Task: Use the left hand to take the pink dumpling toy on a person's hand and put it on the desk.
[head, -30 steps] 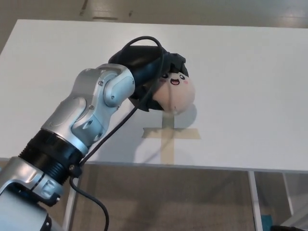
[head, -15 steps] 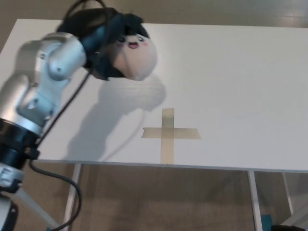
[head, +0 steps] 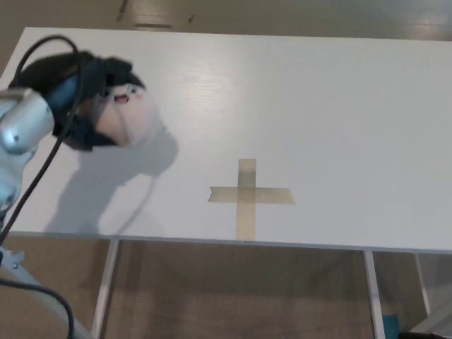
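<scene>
The pink dumpling toy (head: 131,119), pale pink with a small smiling face, is held over the left part of the white desk (head: 332,106). My left hand (head: 67,99) is shut on it from the left and behind, its black fingers wrapped round the toy's back. The toy casts a shadow on the desk just below and to its right, so it seems to hang a little above the surface. No person's hand is in view. My right hand does not show.
A cross of tan tape (head: 247,195) lies on the desk near the front edge, right of the toy. A black cable (head: 32,183) runs along my silver left forearm (head: 18,134). Below the desk's front edge are its legs and the floor.
My left arm has swung to the left and drawn back, carrying the toy from above the tape cross to the desk's left side. The toy stays in the hand.
</scene>
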